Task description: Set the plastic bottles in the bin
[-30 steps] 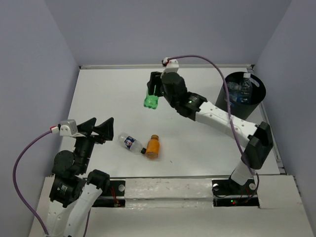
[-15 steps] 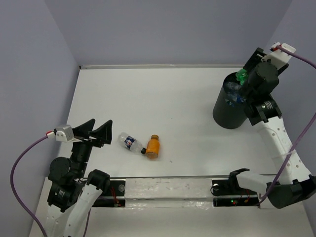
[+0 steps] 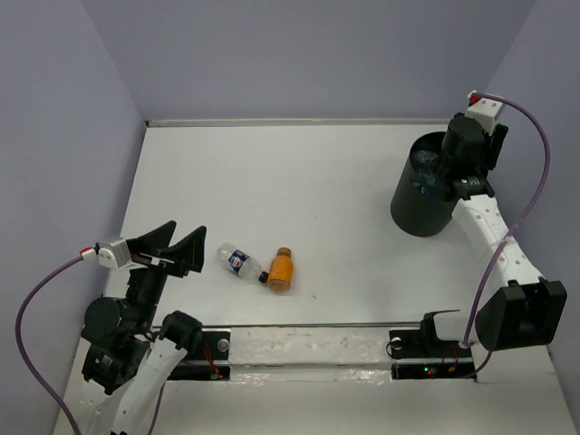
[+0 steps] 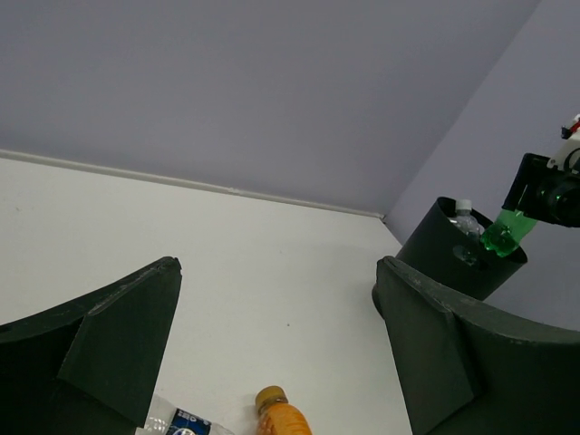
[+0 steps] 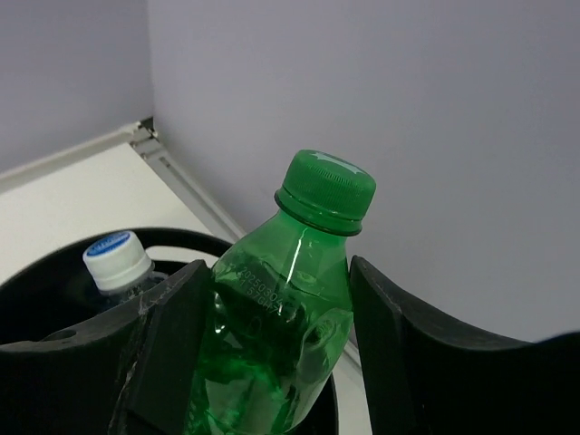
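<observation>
My right gripper (image 5: 279, 304) is shut on the green bottle (image 5: 290, 299) and holds it upright, cap up, over the black bin's rim (image 5: 54, 299). A clear bottle with a blue-white cap (image 5: 115, 258) stands inside the bin. In the top view the right gripper (image 3: 446, 172) is at the bin (image 3: 419, 207); the green bottle is hidden there but shows in the left wrist view (image 4: 503, 234). The squat orange bottle (image 3: 280, 270) and the small bottle with the red-white-blue label (image 3: 239, 262) lie side by side on the table. My left gripper (image 3: 181, 243) is open and empty, left of them.
The bin stands at the table's back right, close to the right wall. The white table (image 3: 299, 181) is walled at the back and both sides. A metal rail (image 3: 308, 340) runs along the near edge between the arm bases.
My right arm swung the green bottle from the middle back of the table to the bin and now holds it at the rim. The left arm has sunk slightly.
</observation>
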Robot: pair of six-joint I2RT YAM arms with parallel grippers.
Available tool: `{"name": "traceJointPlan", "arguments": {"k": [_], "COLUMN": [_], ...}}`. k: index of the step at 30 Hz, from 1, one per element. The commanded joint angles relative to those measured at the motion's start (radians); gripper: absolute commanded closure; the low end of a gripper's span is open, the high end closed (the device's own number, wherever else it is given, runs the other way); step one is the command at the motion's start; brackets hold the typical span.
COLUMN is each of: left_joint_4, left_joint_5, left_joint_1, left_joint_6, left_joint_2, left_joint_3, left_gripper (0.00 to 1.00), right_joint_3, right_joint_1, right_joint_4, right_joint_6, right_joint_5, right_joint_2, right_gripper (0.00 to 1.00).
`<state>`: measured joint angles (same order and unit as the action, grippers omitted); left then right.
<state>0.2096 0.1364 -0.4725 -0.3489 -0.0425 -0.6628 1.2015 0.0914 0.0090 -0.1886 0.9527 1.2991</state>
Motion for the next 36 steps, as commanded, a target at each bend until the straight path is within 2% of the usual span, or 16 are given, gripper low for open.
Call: {"name": "traceJointPlan", "arguments": {"k": [1, 2, 3, 4, 10, 14, 16, 18, 22, 26, 27, 28, 31, 33, 34, 36], "left_joint_4": [-0.045, -0.047, -0.046, -0.044, -0.038, -0.033, -0.033, -0.027, -0.024, -0.016, -0.016, -0.018, -0.003, -0.006, -0.010, -0.013], "left_joint_5": [0.003, 0.003, 0.003, 0.003, 0.017, 0.023, 0.026, 0.037, 0.077, 0.135, 0.144, 0.152, 0.241, 0.296, 0.310, 0.359], "left_joint_1": [-0.014, -0.014, -0.014, -0.014, -0.012, 0.009, 0.021, 0.035, 0.046, 0.046, 0.046, 0.046, 0.046, 0.046, 0.046, 0.046], "left_joint_6": [0.018, 0.018, 0.018, 0.019, 0.016, 0.016, 0.016, 0.019, 0.016, 0.014, 0.017, 0.027, 0.053, 0.057, 0.056, 0.044], "left_joint_2": [0.010, 0.009, 0.006, 0.004, -0.025, -0.043, -0.056, -0.075, -0.106, -0.144, -0.152, -0.161, -0.198, -0.211, -0.211, -0.204], "left_joint_3": [-0.018, -0.018, -0.018, -0.020, -0.024, -0.027, -0.029, -0.032, -0.035, -0.046, -0.057, -0.064, -0.100, -0.104, -0.101, -0.100], "left_gripper": [0.01, 0.01, 0.01, 0.01, 0.01, 0.01, 0.01, 0.01, 0.01, 0.01, 0.01, 0.01, 0.01, 0.01, 0.01, 0.01], "right_joint_3": [-0.016, -0.013, -0.004, 0.004, 0.095, 0.109, 0.075, 0.050, -0.023, -0.048, -0.048, -0.042, -0.010, 0.052, 0.078, 0.159], "right_joint_1": [-0.001, -0.001, -0.001, -0.001, 0.077, 0.172, 0.270, 0.342, 0.580, 0.806, 0.839, 0.872, 0.950, 0.970, 0.982, 0.993], "right_joint_4": [0.091, 0.089, 0.085, 0.068, -0.076, -0.210, -0.222, -0.244, -0.270, -0.259, -0.248, -0.239, -0.182, -0.169, -0.168, -0.176], "right_joint_6": [-0.035, -0.049, -0.048, -0.045, 0.043, 0.142, 0.185, 0.271, 0.396, 0.431, 0.429, 0.425, 0.390, 0.365, 0.359, 0.344], "right_joint_5": [0.000, 0.004, 0.009, -0.005, -0.103, -0.179, -0.207, -0.316, -0.593, -0.658, -0.689, -0.724, -0.889, -0.963, -0.982, -1.014], "right_joint_2": [-0.017, -0.014, -0.017, -0.024, -0.080, -0.096, -0.107, -0.122, -0.080, 0.049, 0.107, 0.108, 0.224, 0.322, 0.357, 0.465], "right_gripper": [0.55, 0.43, 0.10, 0.01, 0.00, 0.01, 0.03, 0.08, 0.18, 0.36, 0.45, 0.46, 0.41, 0.32, 0.23, 0.15]}}
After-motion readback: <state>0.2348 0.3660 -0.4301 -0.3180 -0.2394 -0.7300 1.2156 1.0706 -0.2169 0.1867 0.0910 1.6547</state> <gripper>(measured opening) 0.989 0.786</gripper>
